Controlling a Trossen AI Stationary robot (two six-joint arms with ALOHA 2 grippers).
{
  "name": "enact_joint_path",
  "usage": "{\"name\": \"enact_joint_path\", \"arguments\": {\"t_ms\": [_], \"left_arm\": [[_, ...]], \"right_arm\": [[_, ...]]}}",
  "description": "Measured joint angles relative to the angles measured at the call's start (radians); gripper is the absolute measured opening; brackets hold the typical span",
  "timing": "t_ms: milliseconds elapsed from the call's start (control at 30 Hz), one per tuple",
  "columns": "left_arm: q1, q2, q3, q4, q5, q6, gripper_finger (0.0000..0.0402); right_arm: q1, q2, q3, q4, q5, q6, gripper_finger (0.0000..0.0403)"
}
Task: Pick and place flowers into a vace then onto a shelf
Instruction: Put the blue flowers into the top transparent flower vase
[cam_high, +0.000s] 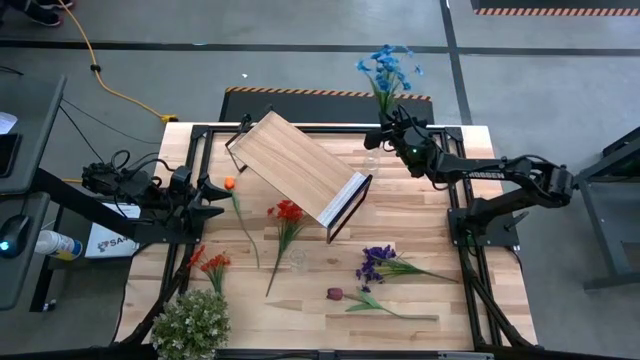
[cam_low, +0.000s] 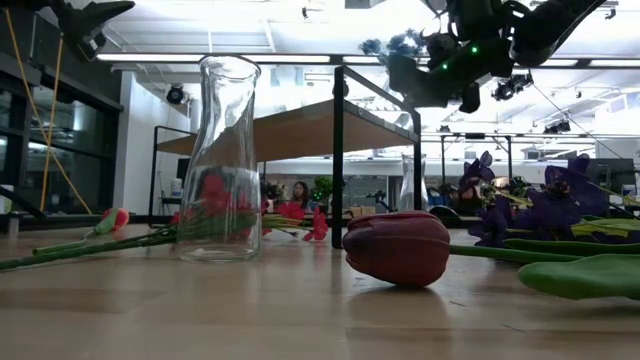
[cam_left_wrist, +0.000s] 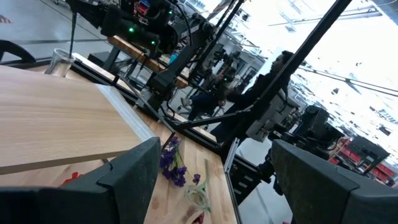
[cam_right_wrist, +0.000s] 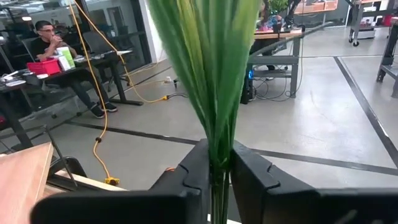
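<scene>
Left side of the plank tabletop (cam_high: 420, 215): the left gripper (cam_high: 213, 192) waits well above the boards with its two dark fingers (cam_left_wrist: 134, 171) spread wide and nothing between them. On the boards below lies a small orange bloom on a thin green stalk (cam_high: 230, 184). Nearer the front edge lie a pair of orange-red blooms (cam_high: 208, 263) and, at the front left corner, a bushy pale-green leafy clump (cam_high: 192, 322).

Centre: the rectangular light wood shelf on its thin black metal frame (cam_high: 295, 168) stands askew to the table edges. In front of it lie a red-bloomed stem (cam_high: 288, 212) and a clear glass vase (cam_low: 221, 160), standing upright and holding no flower. A dark maroon tulip-like bloom (cam_low: 398, 247) lies on its side towards the front.

Right: a purple-bloomed stem (cam_high: 377, 262) lies flat on the boards. At the far edge the right gripper (cam_high: 385, 128) is clenched around the green stalks (cam_right_wrist: 214, 134) of the blue-bloomed bunch (cam_high: 388, 68), whose heads reach out beyond the table's far edge. A second small clear glass vessel (cam_high: 371, 161) stands just beside this gripper.
</scene>
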Motion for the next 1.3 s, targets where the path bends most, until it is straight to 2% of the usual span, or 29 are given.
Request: {"name": "enact_joint_path", "arguments": {"t_ms": [167,733,1033,1300], "left_arm": [[0.000,0.000,0.000,0.000,-0.001,0.000,0.0337],[0.000,0.000,0.000,0.000,0.000,-0.001,0.0337],[0.000,0.000,0.000,0.000,0.000,-0.001,0.0337],[0.000,0.000,0.000,0.000,0.000,-0.001,0.0337]], "right_arm": [[0.000,0.000,0.000,-0.009,-0.001,0.002,0.0065],[0.001,0.000,-0.001,-0.057,-0.058,0.037,0.0067],[0.001,0.000,-0.001,-0.181,-0.065,0.092,0.0067],[0.001,0.000,-0.001,-0.189,-0.103,0.097,0.0071]]}}
